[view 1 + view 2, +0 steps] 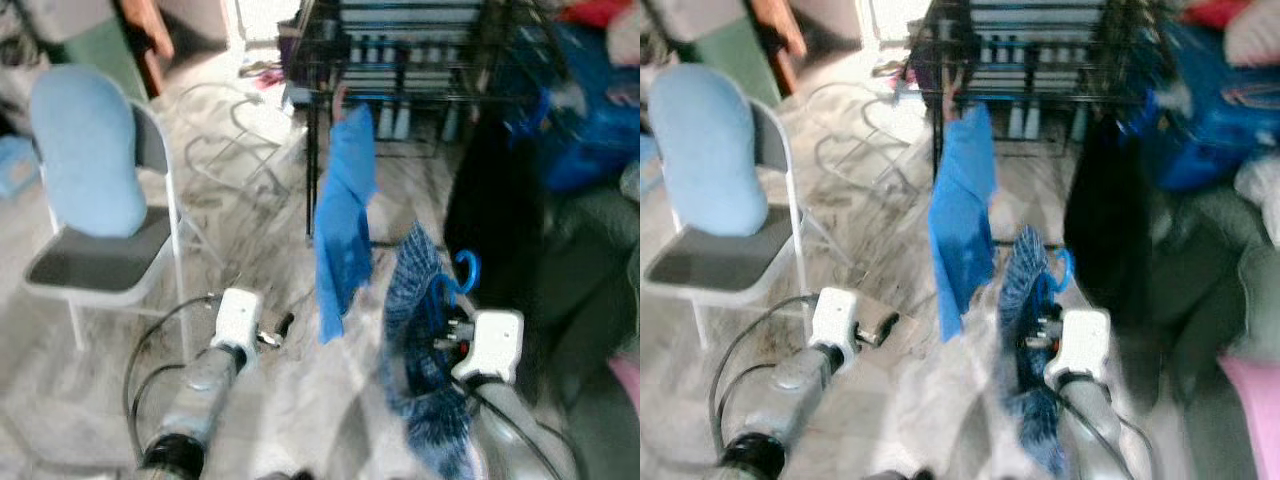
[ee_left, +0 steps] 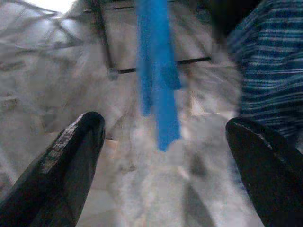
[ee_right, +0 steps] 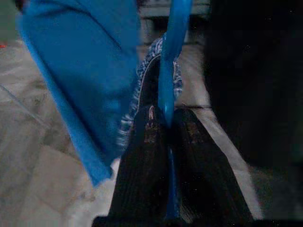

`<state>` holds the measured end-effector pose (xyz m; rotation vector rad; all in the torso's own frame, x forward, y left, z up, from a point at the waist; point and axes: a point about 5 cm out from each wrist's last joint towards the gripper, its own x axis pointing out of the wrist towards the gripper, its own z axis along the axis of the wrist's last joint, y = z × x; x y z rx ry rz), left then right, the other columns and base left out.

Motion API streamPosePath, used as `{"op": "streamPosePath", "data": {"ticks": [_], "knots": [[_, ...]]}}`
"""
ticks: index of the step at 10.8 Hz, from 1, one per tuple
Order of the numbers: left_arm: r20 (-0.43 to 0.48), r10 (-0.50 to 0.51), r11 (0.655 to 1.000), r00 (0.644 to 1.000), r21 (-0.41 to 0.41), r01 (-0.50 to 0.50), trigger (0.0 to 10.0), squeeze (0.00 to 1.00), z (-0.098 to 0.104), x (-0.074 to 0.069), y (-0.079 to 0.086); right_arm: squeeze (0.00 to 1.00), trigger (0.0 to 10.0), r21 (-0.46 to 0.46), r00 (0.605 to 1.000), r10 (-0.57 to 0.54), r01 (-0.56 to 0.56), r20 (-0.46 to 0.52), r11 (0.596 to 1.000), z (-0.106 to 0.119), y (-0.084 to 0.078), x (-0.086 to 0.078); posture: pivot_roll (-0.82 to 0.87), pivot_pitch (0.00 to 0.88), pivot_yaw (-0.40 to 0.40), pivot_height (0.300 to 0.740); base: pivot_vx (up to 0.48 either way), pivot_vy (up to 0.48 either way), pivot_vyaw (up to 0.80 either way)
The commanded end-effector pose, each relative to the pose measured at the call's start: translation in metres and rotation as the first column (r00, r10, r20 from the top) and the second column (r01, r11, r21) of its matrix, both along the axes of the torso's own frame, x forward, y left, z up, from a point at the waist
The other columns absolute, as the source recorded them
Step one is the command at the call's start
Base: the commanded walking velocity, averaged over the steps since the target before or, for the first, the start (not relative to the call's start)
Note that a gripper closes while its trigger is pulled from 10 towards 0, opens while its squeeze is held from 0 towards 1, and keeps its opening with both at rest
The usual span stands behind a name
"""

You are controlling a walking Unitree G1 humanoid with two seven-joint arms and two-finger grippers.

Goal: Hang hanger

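Carry step: blue hanger (image 1: 462, 272) with striped garment (image 1: 420, 340) is pinched in the right hand (image 3: 169, 124), below the black rack (image 1: 400, 50) at 12 o'clock. Left hand (image 2: 165, 156) is held spread, idle. Next, the hook must be lifted to a rail.

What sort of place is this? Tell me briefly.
Probably a lived-in room at home used for drying laundry: a black wire rack with a blue garment hanging from it, a folding chair, and piled clothes.
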<state>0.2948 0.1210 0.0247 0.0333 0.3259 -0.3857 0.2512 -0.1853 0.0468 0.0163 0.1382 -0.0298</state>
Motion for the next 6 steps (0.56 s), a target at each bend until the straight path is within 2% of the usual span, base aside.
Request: {"op": "streamPosePath", "data": {"ticks": [1,3,5,6], "knots": [[-0.01,-0.008,1.0,1.0,0.028,0.008,10.0,0.0,-0.0031,-0.0011,0.0063,0.0,10.0,0.002,0.999,0.0,0.0,0.04,1.0,0.0063,0.006,0.0017,-0.18,0.155,0.089,0.74,0.0,0.442,0.0],[-0.004,0.014,1.0,1.0,0.024,-0.014,10.0,0.0,-0.0012,0.0021,0.0065,0.0,10.0,-0.005,0.999,-0.01,0.01,0.045,1.0,0.0085,0.0045,0.0041,-0.19,0.159,0.089,0.74,0.0,0.45,0.0],[0.019,0.053,0.999,0.998,-0.004,-0.053,10.0,0.0,0.0029,0.0057,0.0061,0.0,10.0,-0.012,0.999,0.004,-0.004,0.042,1.0,0.0095,0.0044,0.0038,-0.18,0.166,0.064,0.74,0.0,0.0,0.0],[0.013,0.06,0.998,0.998,-0.013,-0.06,10.0,0.0,-0.0012,0.0006,0.0043,0.0,10.0,-0.022,0.999,0.023,-0.023,0.028,0.999,0.008,0.0031,0.0029,-0.17,0.17,0.041,0.74,0.0,0.0,0.0]]}}
